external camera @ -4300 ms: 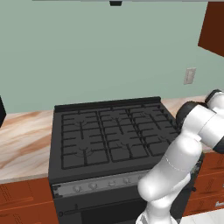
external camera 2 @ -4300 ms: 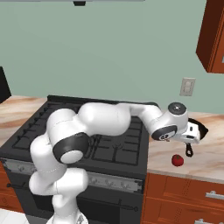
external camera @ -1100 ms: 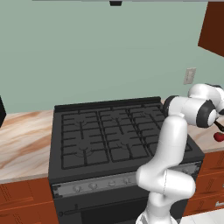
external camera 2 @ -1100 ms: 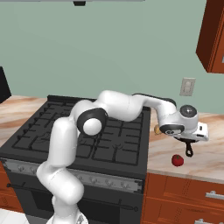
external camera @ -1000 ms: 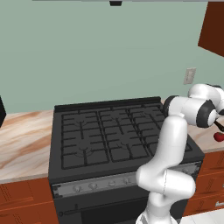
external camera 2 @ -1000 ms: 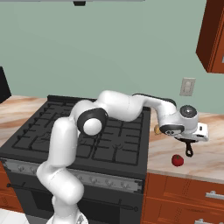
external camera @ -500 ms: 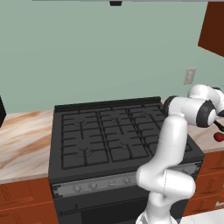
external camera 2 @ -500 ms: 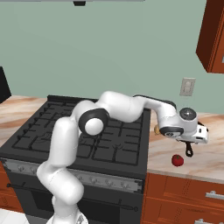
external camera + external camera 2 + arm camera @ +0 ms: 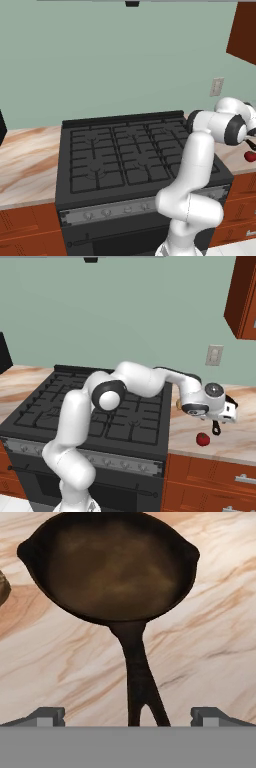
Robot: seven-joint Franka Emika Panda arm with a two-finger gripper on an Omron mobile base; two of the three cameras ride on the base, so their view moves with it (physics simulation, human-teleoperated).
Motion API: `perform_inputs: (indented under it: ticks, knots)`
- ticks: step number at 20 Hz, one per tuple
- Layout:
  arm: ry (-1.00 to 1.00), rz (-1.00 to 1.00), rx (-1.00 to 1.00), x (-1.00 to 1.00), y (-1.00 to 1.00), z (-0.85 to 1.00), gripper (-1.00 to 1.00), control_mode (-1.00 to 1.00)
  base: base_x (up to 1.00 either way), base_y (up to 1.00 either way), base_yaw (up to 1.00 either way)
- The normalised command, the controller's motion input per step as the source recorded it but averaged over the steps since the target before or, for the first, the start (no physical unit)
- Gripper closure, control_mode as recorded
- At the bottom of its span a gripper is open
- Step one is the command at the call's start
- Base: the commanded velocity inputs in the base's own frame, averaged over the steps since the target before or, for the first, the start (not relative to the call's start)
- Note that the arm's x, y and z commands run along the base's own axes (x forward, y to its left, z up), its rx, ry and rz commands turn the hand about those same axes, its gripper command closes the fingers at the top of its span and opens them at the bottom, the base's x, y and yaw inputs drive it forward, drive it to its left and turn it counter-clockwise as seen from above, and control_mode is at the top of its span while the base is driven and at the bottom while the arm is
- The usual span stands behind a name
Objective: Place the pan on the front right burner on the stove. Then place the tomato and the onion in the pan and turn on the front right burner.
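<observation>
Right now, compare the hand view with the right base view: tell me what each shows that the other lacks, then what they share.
Hand view alone: the pan's whole brown bowl, its long handle running down between the open pincer's fingertips. Right base view alone: the stove with its front right burner, the tomato on the counter, a wall outlet. Both share the marbled counter, the pan and the onion at the edge.
</observation>
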Motion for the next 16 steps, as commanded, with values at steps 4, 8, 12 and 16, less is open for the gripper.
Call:
perform_inputs:
  ticks: [4,8,12,16]
  knots:
    - [0.00,0.00,0.00,0.03,0.00,-0.13,-1.00,-1.00,0.00,0.00,0.00]
    - [0.00,0.03,0.00,0.09,-0.14,0.00,-1.00,-1.00,0.00,0.00,0.00]
    - [0.00,0.04,0.00,0.06,-0.13,0.00,-1.00,-1.00,0.00,0.00,0.00]
    - [0.00,0.04,0.00,0.02,-0.12,0.00,-1.00,-1.00,0.00,0.00,0.00]
